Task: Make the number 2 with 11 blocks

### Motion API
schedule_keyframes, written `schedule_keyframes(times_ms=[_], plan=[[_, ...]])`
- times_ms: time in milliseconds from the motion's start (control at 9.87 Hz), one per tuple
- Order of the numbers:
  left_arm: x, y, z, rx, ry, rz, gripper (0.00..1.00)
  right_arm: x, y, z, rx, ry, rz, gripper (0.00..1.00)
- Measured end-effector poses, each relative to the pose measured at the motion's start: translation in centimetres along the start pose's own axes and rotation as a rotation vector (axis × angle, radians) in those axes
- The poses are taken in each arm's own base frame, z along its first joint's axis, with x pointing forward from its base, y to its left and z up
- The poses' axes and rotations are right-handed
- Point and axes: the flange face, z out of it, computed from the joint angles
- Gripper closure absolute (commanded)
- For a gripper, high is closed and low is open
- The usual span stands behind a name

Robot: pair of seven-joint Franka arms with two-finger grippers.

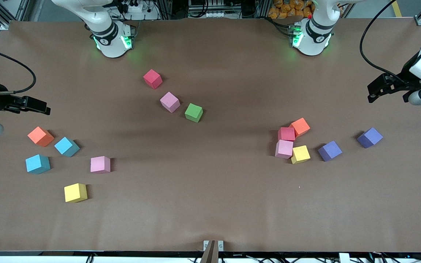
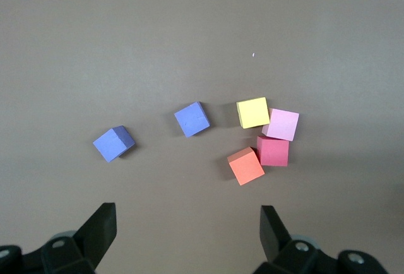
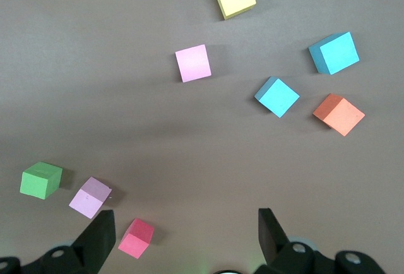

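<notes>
1. Left wrist view: the left gripper hangs with fingers spread and empty over bare table at its own end, waiting.
2. Right gripper likewise gapes empty over its end.
3. The blocks lie scattered in three loose groups: a touching cluster, purple ones beside it, three mid-table, five near the right arm.

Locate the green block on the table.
In the front view, the green block sits mid-table beside a pink block, slightly nearer the camera than it.
</notes>
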Motion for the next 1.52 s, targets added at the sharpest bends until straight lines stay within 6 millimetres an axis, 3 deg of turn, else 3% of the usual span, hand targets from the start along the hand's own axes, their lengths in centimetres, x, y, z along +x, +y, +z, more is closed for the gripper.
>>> schedule_keyframes(times_ms=[304,507,709,912,1216,1418,1520], plan=[[0.0,0.3,0.1,0.0,-0.002,0.005,0.0,0.0,0.0,0.0,0.0,0.001,0.0,0.0],[-0.1,2.4,0.9,-0.005,-0.018,-0.012,0.0,0.0,0.0,0.0,0.0,0.0,0.0,0.0],[-0.3,9.3,4.0,-0.001,-0.07,-0.059,0.0,-0.1,-0.9,0.3,-0.002,-0.007,-0.017,0.0],[-0.8,16.7,8.3,0.011,-0.105,-0.143,0.0,-0.5,-4.1,1.5,-0.011,-0.044,-0.093,0.0],[-3.7,26.7,14.8,0.038,-0.141,-0.393,0.0,-1.0,-9.4,5.2,0.052,-0.123,-0.22,0.0],[-6.4,33.3,18.8,0.06,-0.142,-0.627,0.0,-0.9,-12.9,8.8,0.062,-0.13,-0.313,0.0],[-7.3,35.6,21.1,0.073,-0.144,-0.733,0.0,-1.0,-14.9,11.1,0.058,-0.122,-0.361,0.0]])
